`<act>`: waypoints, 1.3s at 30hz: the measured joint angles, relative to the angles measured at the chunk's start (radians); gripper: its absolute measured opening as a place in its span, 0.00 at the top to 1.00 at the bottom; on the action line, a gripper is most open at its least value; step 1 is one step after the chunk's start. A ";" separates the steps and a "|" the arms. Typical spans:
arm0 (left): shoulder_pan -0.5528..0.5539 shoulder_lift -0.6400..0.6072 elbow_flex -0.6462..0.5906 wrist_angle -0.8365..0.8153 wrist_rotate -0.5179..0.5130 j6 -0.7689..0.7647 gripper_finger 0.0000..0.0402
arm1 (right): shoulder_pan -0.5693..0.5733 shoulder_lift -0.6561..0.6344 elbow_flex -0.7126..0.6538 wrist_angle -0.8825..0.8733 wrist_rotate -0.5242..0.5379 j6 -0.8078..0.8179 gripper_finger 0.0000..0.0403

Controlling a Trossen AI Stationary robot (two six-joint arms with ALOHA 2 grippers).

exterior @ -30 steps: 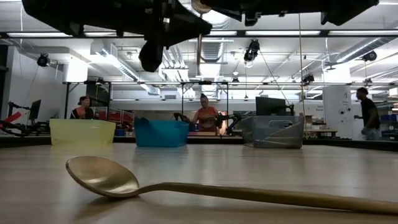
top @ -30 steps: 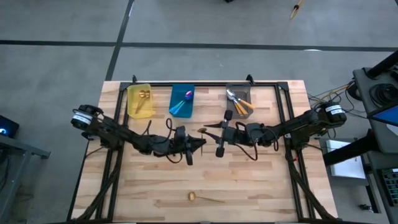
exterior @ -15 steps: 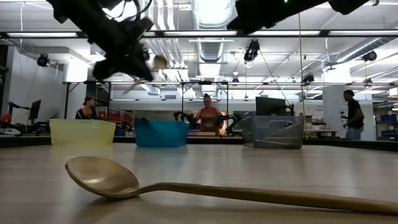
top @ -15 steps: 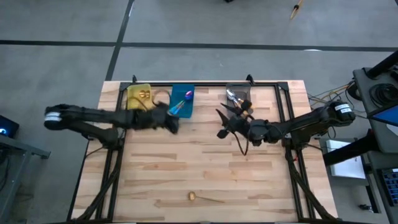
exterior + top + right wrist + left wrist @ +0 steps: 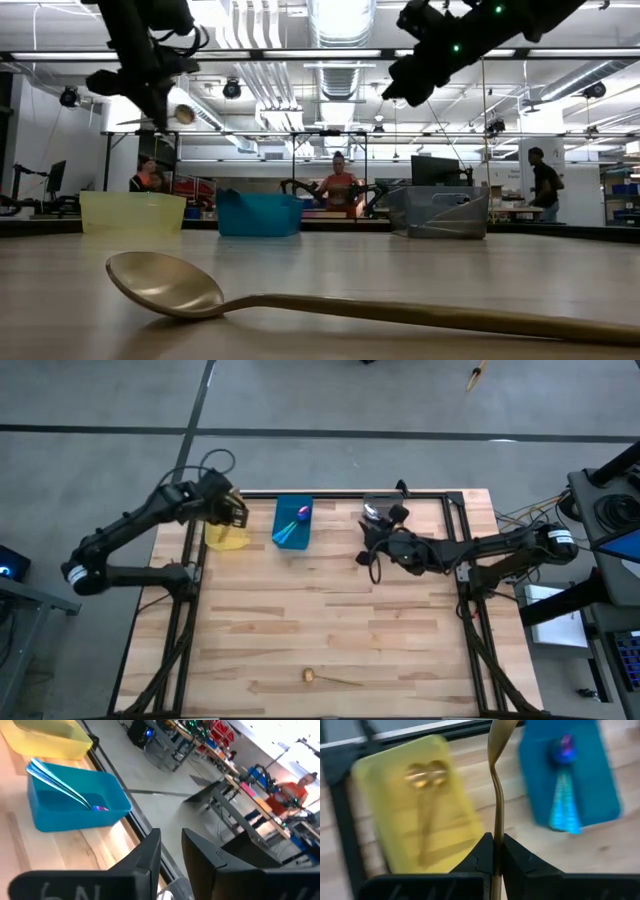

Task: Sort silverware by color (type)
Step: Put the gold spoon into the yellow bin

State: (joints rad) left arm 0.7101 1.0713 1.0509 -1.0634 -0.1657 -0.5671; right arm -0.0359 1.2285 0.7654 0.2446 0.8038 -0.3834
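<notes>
My left gripper (image 5: 495,842) is shut on a thin gold spoon (image 5: 496,780) and hangs above the yellow bin (image 5: 225,532) at the table's far left. Gold spoons (image 5: 422,775) lie in that bin. Purple spoons with teal handles (image 5: 292,525) lie in the blue bin (image 5: 280,538). My right gripper (image 5: 170,842) is open with a narrow gap and nothing in it, raised over the grey bin (image 5: 440,212), which it mostly hides in the high view. Another gold spoon (image 5: 320,677) lies flat on the table by the near edge. My left gripper pinches the gold spoon's handle (image 5: 496,827) between its two fingers. The fingers slant downward over the yellow bin and lie across the handle. The spoon sticks out sideways from the fingertips, bowl end (image 5: 497,737) farthest away, lifted clear of bin and table.
The three bins stand in a row along the far edge, inside a black frame (image 5: 330,493). The middle and near parts of the wooden table (image 5: 330,620) hold only the one gold spoon. People and workbenches show in the room beyond the far edge.
My left gripper has swung from the table's middle toward the far left corner, tipping downward, carrying the gold spoon to above the yellow bin. My right gripper has drawn away from the middle toward the far edge, turning until it hangs over the grey bin.
</notes>
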 joint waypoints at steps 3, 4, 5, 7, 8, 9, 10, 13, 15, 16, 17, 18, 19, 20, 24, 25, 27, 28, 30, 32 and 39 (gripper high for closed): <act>0.070 0.001 0.001 -0.074 0.001 0.028 1.00 | -0.024 0.000 0.000 -0.016 -0.003 0.024 0.85; 0.090 0.004 0.001 -0.093 0.001 0.035 1.00 | -0.028 0.000 0.000 -0.020 -0.003 0.031 0.86; 0.107 0.009 0.001 -0.108 0.000 0.037 1.00 | -0.032 0.000 0.000 -0.025 -0.003 0.036 0.86; 0.132 0.021 0.001 -0.140 0.000 0.044 1.00 | -0.036 0.000 0.000 -0.029 -0.009 0.042 0.87; 0.142 0.027 0.001 -0.146 0.000 0.053 1.00 | -0.037 0.000 0.000 -0.031 -0.022 0.042 0.87; 0.147 0.035 0.001 -0.150 -0.001 0.060 1.00 | -0.039 0.000 0.000 -0.031 -0.039 0.043 0.87; 0.150 0.043 0.001 -0.156 -0.001 0.065 1.00 | -0.039 0.000 0.000 -0.031 -0.058 0.043 0.87; 0.152 0.077 0.001 -0.156 -0.008 0.086 1.00 | -0.040 0.000 0.000 -0.030 -0.099 0.043 0.87; 0.152 0.108 0.001 -0.156 -0.008 0.104 1.00 | -0.040 0.000 0.000 -0.030 -0.106 0.042 0.87; 0.152 0.128 0.001 -0.152 -0.008 0.113 1.00 | -0.040 0.000 0.000 -0.030 -0.106 0.042 0.87; 0.152 0.149 0.001 -0.146 -0.008 0.121 1.00 | -0.040 0.000 0.000 -0.030 -0.106 0.042 0.87; 0.152 0.171 0.000 -0.140 -0.008 0.130 1.00 | -0.040 0.000 0.000 -0.029 -0.106 0.042 0.87; 0.152 0.194 0.000 -0.134 -0.008 0.139 1.00 | -0.040 0.000 0.000 -0.029 -0.106 0.042 0.87; 0.154 0.220 0.001 -0.127 -0.008 0.150 1.00 | -0.040 0.000 0.000 -0.029 -0.106 0.041 0.87; 0.158 0.332 0.001 -0.107 -0.009 0.193 1.00 | -0.040 0.000 0.000 -0.029 -0.109 0.040 0.88; 0.158 0.357 0.001 -0.106 -0.009 0.207 1.00 | -0.040 0.000 0.000 -0.029 -0.109 0.040 0.88; 0.158 0.404 0.001 -0.106 -0.009 0.226 1.00 | -0.039 0.000 0.000 -0.030 -0.109 0.040 0.88; 0.158 0.424 0.001 -0.106 -0.009 0.233 1.00 | -0.039 0.000 0.000 -0.030 -0.109 0.040 0.88; 0.158 0.453 0.001 -0.107 -0.009 0.251 0.99 | -0.039 0.000 0.000 -0.030 -0.109 0.040 0.88; 0.158 0.473 0.002 -0.110 -0.012 0.261 0.99 | -0.039 0.000 0.000 -0.030 -0.109 0.040 0.88; 0.162 0.495 0.002 -0.105 -0.011 0.293 0.99 | -0.039 0.000 0.000 -0.030 -0.109 0.035 0.88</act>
State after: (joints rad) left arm 0.8724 1.5661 1.0527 -1.1683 -0.1770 -0.2744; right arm -0.0753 1.2282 0.7654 0.2146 0.6952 -0.3486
